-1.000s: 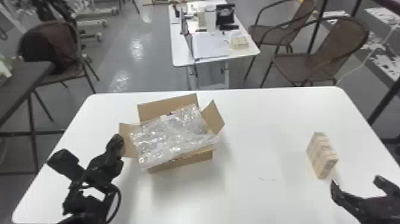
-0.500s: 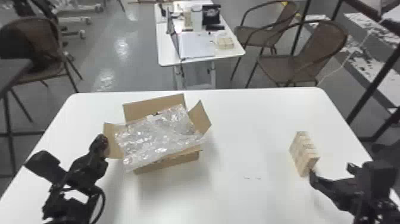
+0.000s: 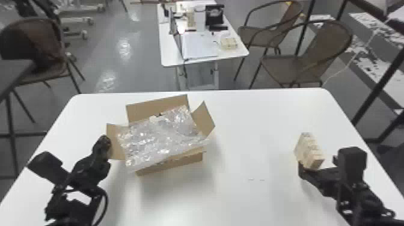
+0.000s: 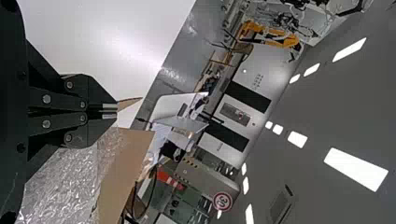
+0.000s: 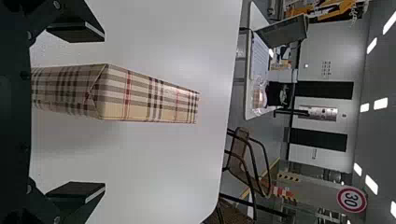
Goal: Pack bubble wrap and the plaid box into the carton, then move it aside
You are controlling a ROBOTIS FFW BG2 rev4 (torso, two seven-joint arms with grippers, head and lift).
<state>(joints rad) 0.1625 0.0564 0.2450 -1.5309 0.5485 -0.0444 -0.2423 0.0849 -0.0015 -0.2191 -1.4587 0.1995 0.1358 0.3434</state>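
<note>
Bubble wrap [image 3: 159, 136] across one carton [image 3: 188, 161], one plaid box [image 3: 310, 151] apart.

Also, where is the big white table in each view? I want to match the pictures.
Head view: the big white table spans the lower half, under the carton and plaid box.
Left wrist view: beyond the left gripper, beside the carton.
Right wrist view: around the plaid box, between and beyond the right gripper's open fingers.
Shared landmark: the smaller white table behind.
</note>
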